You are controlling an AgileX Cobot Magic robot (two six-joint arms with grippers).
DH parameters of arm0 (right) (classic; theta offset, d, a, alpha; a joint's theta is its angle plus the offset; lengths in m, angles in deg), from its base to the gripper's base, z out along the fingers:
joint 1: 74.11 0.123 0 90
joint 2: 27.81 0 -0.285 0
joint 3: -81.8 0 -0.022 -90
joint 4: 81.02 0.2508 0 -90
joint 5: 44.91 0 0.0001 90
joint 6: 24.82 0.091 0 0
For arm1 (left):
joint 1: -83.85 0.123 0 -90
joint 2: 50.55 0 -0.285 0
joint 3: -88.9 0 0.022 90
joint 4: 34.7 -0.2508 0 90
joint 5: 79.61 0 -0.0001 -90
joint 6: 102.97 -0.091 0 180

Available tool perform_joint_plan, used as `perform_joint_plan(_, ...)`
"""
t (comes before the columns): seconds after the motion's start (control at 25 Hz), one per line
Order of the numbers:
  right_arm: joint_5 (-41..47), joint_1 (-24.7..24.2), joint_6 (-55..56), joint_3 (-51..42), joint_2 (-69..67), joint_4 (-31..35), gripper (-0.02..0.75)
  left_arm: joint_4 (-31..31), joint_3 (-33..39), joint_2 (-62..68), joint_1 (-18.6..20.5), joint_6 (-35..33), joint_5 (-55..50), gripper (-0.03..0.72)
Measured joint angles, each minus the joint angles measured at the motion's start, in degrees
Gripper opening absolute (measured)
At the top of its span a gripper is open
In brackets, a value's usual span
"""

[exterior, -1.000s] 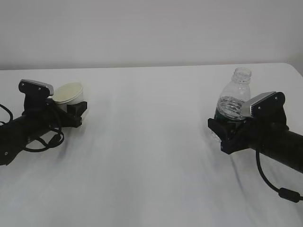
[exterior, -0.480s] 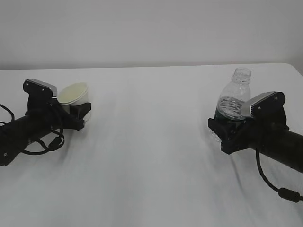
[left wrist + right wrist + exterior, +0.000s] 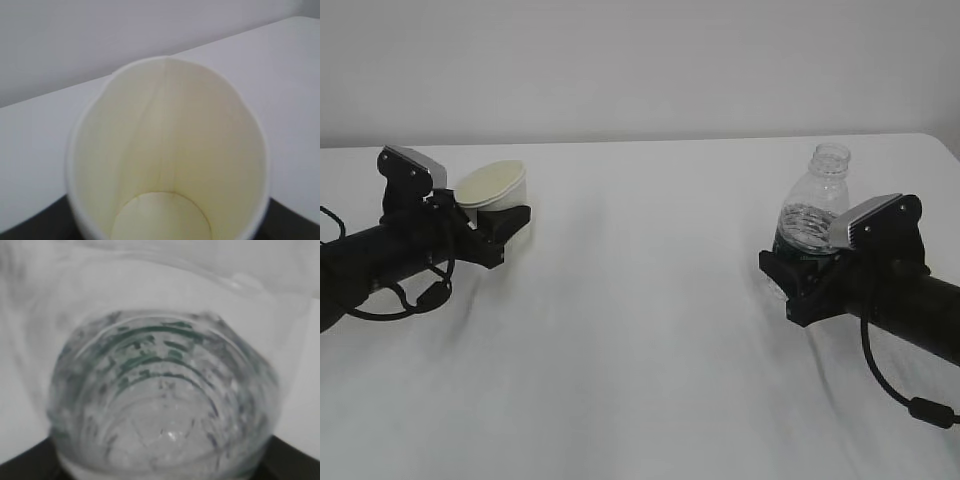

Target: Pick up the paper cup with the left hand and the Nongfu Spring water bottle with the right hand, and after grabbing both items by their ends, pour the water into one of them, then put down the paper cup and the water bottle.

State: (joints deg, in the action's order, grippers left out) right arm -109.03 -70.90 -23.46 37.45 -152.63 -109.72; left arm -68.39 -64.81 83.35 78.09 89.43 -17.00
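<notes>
White tabletop (image 3: 640,330) fills the lower three quarters of the exterior view, backed by a plain pale wall (image 3: 640,60) along the top. At the left of that view the left gripper (image 3: 498,222) is seen closed around the lower part of the paper cup (image 3: 493,185), which is tilted so that its open mouth faces up and toward the left of the frame; the cup appears to be raised clear of the table, though the gap beneath it cannot be made out with certainty. In the left wrist view the paper cup (image 3: 167,155) fills most of the frame, its cream interior and round bottom are shown, and no liquid is visible inside. From this gripper the black left arm (image 3: 370,265) runs down toward the lower left edge, with a loop of cable (image 3: 415,300) hanging below it. At the right of the exterior view the right gripper (image 3: 800,275) is clamped on the lower body of the Nongfu Spring water bottle (image 3: 815,205), which stands upright with its uncapped neck at the top and its dark green band just above the jaws. In the right wrist view the ribbed clear wall of the Nongfu Spring water bottle (image 3: 165,390) is seen at close range. The right arm (image 3: 910,310) extends to the right edge.
</notes>
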Motion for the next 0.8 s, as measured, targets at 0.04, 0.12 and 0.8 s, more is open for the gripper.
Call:
perform_joint_plan(0.04, 0.0, 0.0, -0.1, 0.0, 0.0, 0.0, 0.463, -0.9, 0.0, -0.3, 0.0, 0.5, 0.0, 0.417)
perform_joint_plan(0.12, 0.0, 0.0, -0.2, 0.0, 0.0, 0.0, 0.463, -3.1, 0.0, -0.9, 0.0, 1.6, 0.0, 0.417)
perform_joint_plan(0.8, 0.0, 0.0, -0.3, 0.0, 0.0, 0.1, 0.463, -24.1, 0.0, -2.9, 0.0, 11.2, 1.5, 0.417)
